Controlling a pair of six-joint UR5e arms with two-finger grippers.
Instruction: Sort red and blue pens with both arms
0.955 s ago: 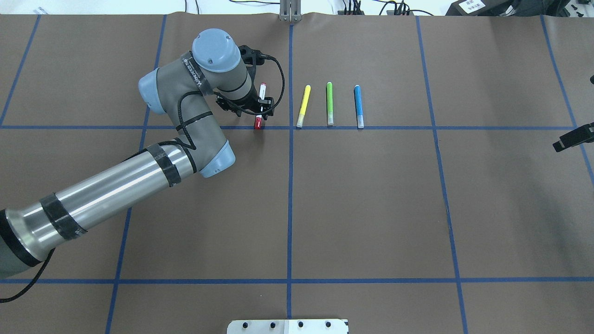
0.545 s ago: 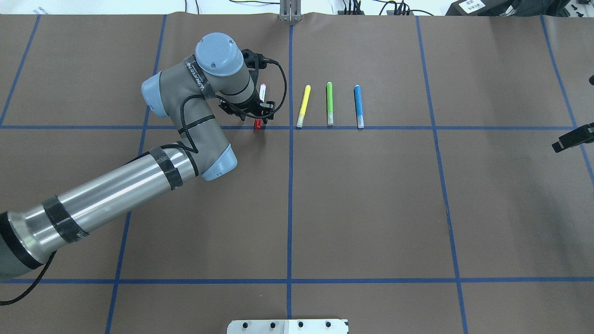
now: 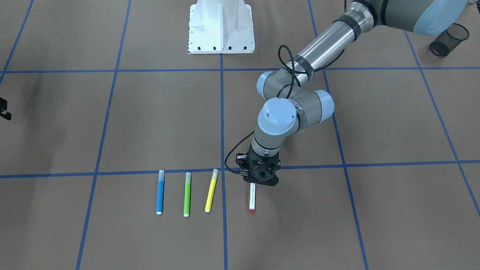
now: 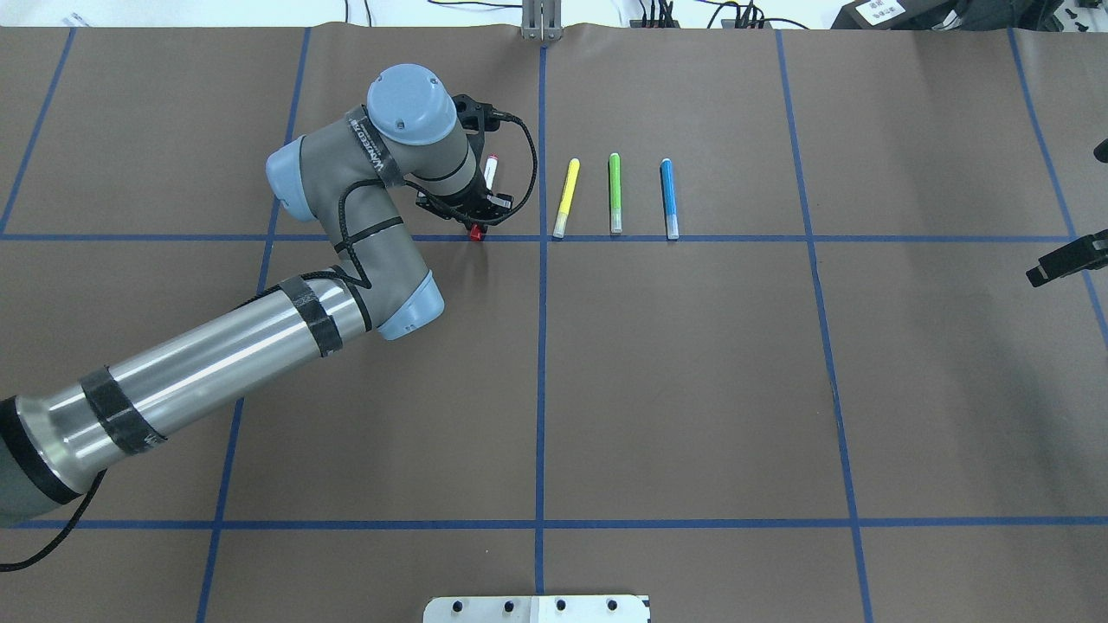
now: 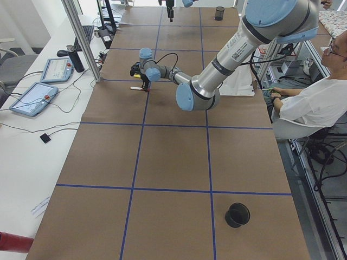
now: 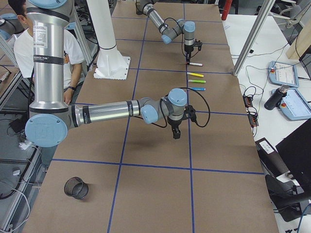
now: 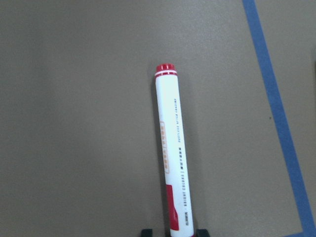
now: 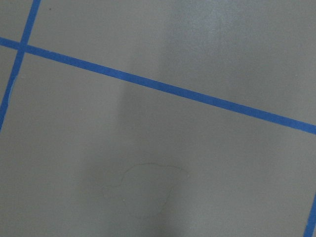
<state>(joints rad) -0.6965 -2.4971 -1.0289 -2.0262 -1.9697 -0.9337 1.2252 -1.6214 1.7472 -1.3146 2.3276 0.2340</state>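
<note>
Left end effector [image 3: 257, 182] straddling marker [image 7: 173, 158] at cap end, jaws apart, not yet pinching. Marker lying flat on tabletop [image 4: 692, 389], in overhead view at 9 o'clock of yellow highlighter [image 4: 566, 197]. Blue highlighter [image 4: 667, 195] lying at 3 o'clock of green one [image 4: 615, 192]. Marker looking light, stiff, smooth and likely to roll, so squeezing across barrel seeming safest. Right end effector [image 6: 175, 133] hanging well apart, state impossible to tell.

1. You are looking at a flat brown paper table covering [image 4: 692, 389] that is carrying a grid of blue tape lines [image 4: 540, 389].
2. The slim white-barrelled marker [image 7: 173, 158] is showing a red end with a thin white ring, plus orange and dark print.
3. The slim blue highlighter [image 3: 160, 195] is wearing a clear cap and a white end.
4. The slim green highlighter [image 3: 187, 197] and slim yellow highlighter [image 3: 211, 193] are showing pale caps.
5. The jointed left arm [image 4: 199, 363] is gleaming silver, grey and light blue, with black bands.
6. The black mesh cup [image 3: 448, 39] is sitting dark against the brown.
</note>
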